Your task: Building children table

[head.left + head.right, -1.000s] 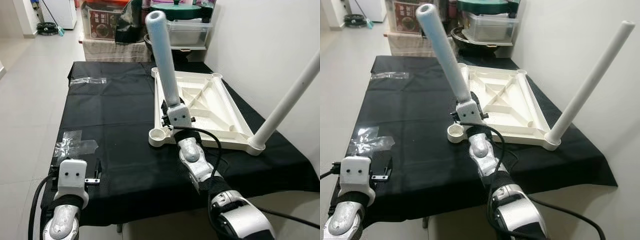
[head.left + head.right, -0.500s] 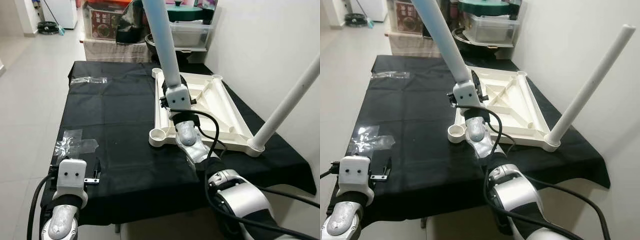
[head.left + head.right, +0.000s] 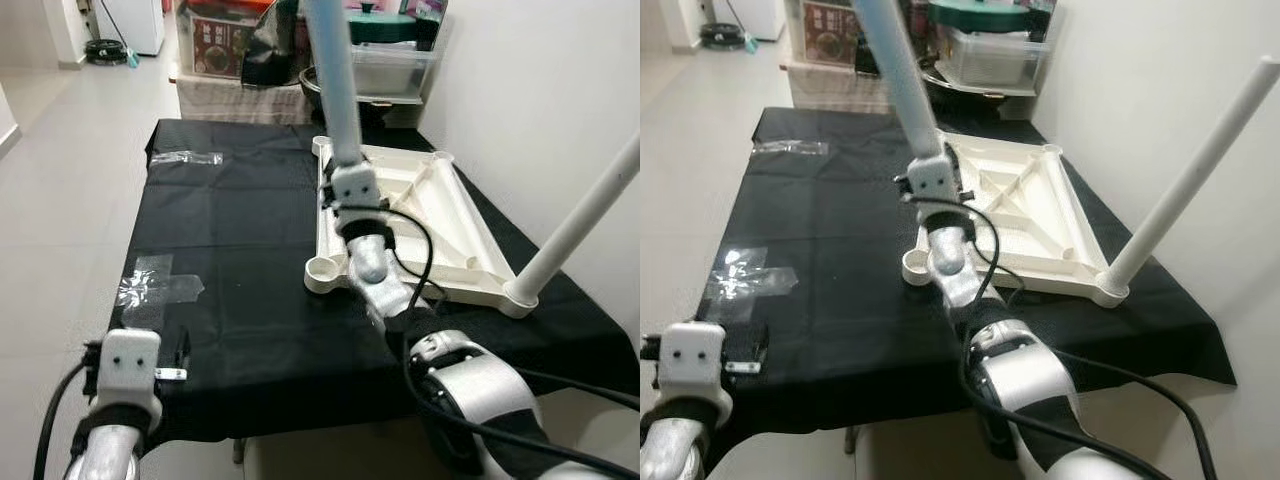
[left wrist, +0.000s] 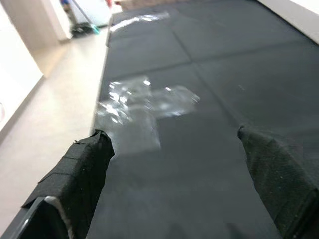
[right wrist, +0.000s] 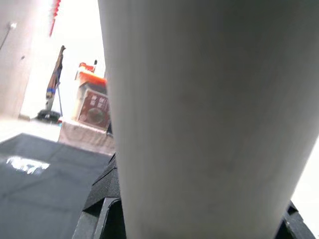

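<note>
Table leg (image 3: 335, 85) top cut off by frame; right hand (image 3: 350, 192) pinching its lower end, arm stretched fwd over upturned tabletop (image 3: 455, 235). Left hand (image 4: 174, 184) spread, low over counter (image 3: 230, 250) — tape patch (image 4: 144, 102) ahead.

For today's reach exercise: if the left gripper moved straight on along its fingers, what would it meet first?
Probably the clear tape stuck on the black cloth; the left gripper points low across it, though depth is hard to judge.
</note>
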Controlling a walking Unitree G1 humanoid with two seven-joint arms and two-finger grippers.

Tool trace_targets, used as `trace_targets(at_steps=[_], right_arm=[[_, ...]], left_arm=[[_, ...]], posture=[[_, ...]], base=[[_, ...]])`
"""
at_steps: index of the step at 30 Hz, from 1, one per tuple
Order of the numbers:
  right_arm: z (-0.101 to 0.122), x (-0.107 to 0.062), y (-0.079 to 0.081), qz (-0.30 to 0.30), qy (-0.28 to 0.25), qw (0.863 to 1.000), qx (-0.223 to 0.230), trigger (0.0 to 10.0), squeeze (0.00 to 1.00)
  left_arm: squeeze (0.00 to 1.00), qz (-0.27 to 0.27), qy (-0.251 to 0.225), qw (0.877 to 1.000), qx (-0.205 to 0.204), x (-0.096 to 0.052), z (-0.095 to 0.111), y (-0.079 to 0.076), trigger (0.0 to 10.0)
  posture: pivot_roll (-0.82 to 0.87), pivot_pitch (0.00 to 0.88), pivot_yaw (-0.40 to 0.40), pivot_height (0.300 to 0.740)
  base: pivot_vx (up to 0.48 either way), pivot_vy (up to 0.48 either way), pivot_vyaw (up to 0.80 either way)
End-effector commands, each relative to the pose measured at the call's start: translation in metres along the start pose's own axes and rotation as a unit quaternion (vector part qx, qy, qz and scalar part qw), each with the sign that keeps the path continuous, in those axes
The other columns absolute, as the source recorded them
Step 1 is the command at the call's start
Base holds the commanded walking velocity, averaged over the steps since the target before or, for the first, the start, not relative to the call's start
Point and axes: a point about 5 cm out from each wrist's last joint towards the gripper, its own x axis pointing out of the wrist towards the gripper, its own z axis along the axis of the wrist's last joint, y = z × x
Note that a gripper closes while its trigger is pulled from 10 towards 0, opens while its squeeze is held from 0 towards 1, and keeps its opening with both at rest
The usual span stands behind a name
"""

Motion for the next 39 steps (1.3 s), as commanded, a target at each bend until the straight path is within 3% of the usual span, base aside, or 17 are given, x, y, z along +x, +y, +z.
trace_targets(at_steps=[1, 6, 12, 23, 29, 39], right_arm=[[-0.001, 0.002, -0.007, -0.015, 0.004, 1.000, 0.010, 10.0, 0.00], [0.003, 0.005, -0.015, -0.031, -0.009, 0.999, 0.013, 10.0, 0.00], [0.003, 0.005, -0.015, -0.031, -0.004, 0.999, 0.020, 10.0, 0.00], [0.000, -0.002, 0.001, -0.031, 0.006, 0.999, 0.043, 10.0, 0.00], [-0.006, -0.007, 0.007, -0.020, 0.023, 0.998, 0.050, 10.0, 0.00], [-0.018, -0.018, 0.011, 0.038, 0.050, 0.996, 0.068, 10.0, 0.00]], left_arm=[[0.00, -0.011, 0.003, 1.000, -0.001, -0.004, 0.003, -0.003, 10.0], [0.00, -0.026, 0.021, 0.999, -0.007, -0.025, 0.007, -0.004, 10.0], [0.00, -0.034, 0.036, 0.999, -0.010, -0.036, 0.009, -0.004, 10.0], [0.00, -0.038, 0.060, 0.997, -0.024, -0.061, 0.021, -0.008, 10.0], [0.00, -0.034, 0.069, 0.997, -0.023, -0.066, 0.022, -0.006, 10.0], [0.00, -0.039, 0.066, 0.997, -0.022, -0.053, 0.021, -0.008, 10.0]], posture=[[0.21, 0.000, -0.092, 0.740], [0.18, 0.109, -0.065, 0.740], [0.18, 0.168, -0.055, 0.740], [0.18, 0.280, -0.070, 0.740], [0.18, 0.301, -0.071, 0.740], [0.13, 0.268, -0.072, 0.740]], base=[[0.000, 0.000, 0.00], [0.000, 0.000, 0.00], [0.000, 0.000, 0.00], [0.000, 0.000, 0.00], [0.000, 0.000, 0.00], [0.000, 0.000, 0.00]])
